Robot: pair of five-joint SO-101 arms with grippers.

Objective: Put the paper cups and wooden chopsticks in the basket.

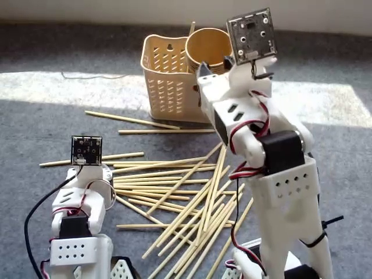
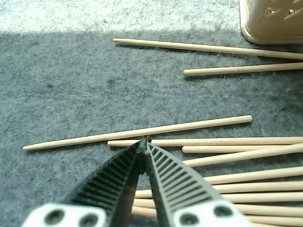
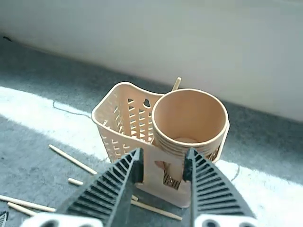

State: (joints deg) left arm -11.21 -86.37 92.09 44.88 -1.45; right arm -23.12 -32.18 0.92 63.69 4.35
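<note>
The right hand [image 3: 163, 153] is standing half open just before the near wall of the basket [image 3: 118, 113], gripping nothing. The stacked paper cups [image 3: 189, 116] are sitting inside the basket. The left hand [image 2: 144, 140] is hanging closed and empty over loose chopsticks [image 1: 186, 197] lying scattered across the carpet [image 2: 61, 85].

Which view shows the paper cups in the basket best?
The right wrist view: it looks down into the stacked paper cups, showing the open mouth and nested rims inside the basket. In the high view the right arm covers their lower part. The left wrist view catches a corner of the basket.
</note>
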